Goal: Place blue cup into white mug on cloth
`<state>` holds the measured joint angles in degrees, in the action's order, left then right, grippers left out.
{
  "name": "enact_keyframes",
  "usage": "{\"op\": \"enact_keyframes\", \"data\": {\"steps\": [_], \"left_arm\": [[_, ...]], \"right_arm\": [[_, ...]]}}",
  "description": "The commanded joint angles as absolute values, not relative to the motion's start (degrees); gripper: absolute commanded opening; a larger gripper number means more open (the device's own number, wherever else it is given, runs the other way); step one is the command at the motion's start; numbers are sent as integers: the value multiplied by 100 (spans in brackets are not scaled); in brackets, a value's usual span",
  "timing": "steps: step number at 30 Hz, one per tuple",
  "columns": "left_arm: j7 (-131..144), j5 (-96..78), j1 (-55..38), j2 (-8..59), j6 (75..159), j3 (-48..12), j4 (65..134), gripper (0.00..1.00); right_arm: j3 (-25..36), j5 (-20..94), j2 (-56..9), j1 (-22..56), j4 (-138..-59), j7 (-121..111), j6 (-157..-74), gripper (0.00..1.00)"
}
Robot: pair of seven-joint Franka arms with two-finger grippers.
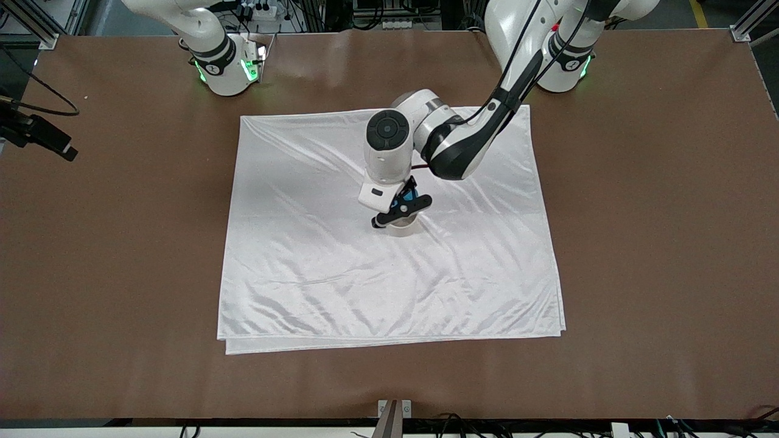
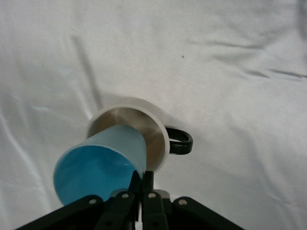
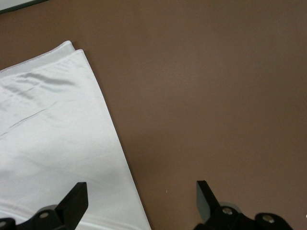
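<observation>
The white cloth (image 1: 304,255) lies spread on the brown table. The white mug (image 1: 403,230) stands upright near the cloth's middle; in the left wrist view its rim (image 2: 160,125) and black handle (image 2: 181,142) show. My left gripper (image 1: 401,214) is right above the mug, shut on the rim of the blue cup (image 2: 98,167). The cup is tilted, with its bottom end inside the mug's mouth and its open end toward the wrist camera. In the front view only a bit of the blue cup (image 1: 403,199) shows between the fingers. My right gripper (image 3: 141,196) is open and empty high up, off to the side of the cloth.
Bare brown table (image 1: 639,243) surrounds the cloth on all sides. The cloth's doubled edge (image 1: 389,340) is nearest the front camera. The right arm waits near its base (image 1: 225,67), its hand at the left edge of the front view.
</observation>
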<state>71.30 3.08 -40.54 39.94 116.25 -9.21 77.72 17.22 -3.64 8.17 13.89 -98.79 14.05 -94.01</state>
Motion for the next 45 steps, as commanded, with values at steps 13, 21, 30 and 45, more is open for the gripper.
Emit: {"op": "enact_keyframes", "data": {"steps": [13,21,30,45], "left_arm": [[7181,307,-4157,4166,11663,-765,7629,100],[7189,457,-4140,4131,11663,-765,7638,100],[6961,703,-3824,3911,11610,-738,7638,100],[5416,712,-2646,3507,11347,-747,7726,100]], "right_arm": [[827,-396,782,343,-9861,1292,-9554,100],[440,-360,580,-87,-9668,1292,-9624,100],[-88,-352,264,-501,-9229,1187,-9606,100],[-308,-334,-35,-633,-8842,1169,-9554,100]]}}
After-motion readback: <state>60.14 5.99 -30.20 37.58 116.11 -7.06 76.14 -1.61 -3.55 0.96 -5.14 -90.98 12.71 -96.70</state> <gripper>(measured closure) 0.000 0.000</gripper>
